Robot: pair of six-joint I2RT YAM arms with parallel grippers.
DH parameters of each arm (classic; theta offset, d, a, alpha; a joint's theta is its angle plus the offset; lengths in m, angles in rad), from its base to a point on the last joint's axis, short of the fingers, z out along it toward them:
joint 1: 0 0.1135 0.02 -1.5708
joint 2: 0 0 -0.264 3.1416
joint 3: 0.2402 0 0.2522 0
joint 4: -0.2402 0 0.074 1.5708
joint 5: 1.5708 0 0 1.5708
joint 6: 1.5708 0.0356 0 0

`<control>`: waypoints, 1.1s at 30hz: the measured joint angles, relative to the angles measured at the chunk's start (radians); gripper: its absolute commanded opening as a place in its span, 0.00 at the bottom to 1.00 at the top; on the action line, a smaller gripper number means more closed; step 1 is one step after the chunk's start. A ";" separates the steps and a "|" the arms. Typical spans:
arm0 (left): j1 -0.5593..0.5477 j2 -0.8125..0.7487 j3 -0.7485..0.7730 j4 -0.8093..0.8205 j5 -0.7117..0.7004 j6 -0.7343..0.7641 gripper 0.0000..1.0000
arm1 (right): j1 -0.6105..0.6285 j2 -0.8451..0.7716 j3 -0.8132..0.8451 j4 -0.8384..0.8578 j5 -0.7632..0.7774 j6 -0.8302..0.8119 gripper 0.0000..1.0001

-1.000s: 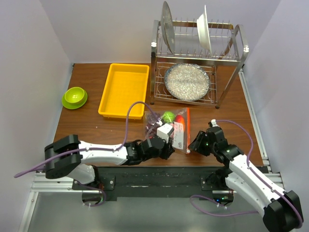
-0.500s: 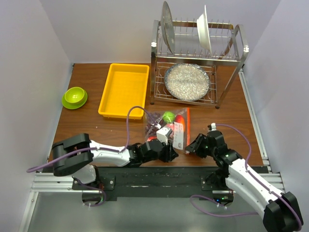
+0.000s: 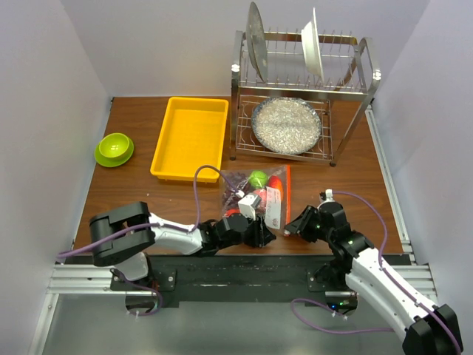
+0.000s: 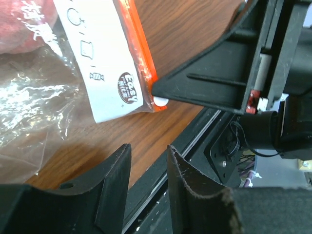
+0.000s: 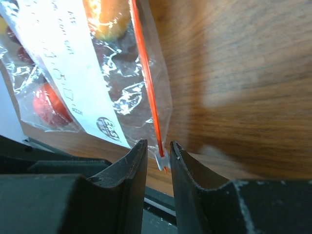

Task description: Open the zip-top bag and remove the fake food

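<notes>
One zip-top bag (image 3: pixel 275 198), one yellow tray (image 3: pixel 191 137), one green bowl (image 3: pixel 114 148).

I work over a brown wooden tabletop (image 3: pixel 140 194), boxed in by plain pale lilac walls (image 3: pixel 162 44), evenly lit.

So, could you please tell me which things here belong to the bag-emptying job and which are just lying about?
Job: zip-top bag, fake food inside it.
Lying about: yellow tray, green bowl, dish rack, plates.
</notes>
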 measured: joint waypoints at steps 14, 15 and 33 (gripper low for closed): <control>0.014 0.066 -0.002 0.066 0.024 -0.033 0.41 | 0.000 -0.018 0.000 -0.054 0.000 -0.008 0.12; 0.016 0.068 -0.002 0.066 0.024 -0.033 0.41 | 0.000 -0.016 0.000 -0.054 0.000 -0.008 0.10; 0.023 0.119 -0.052 0.240 0.034 -0.122 0.47 | 0.000 -0.154 0.000 -0.100 -0.103 0.068 0.00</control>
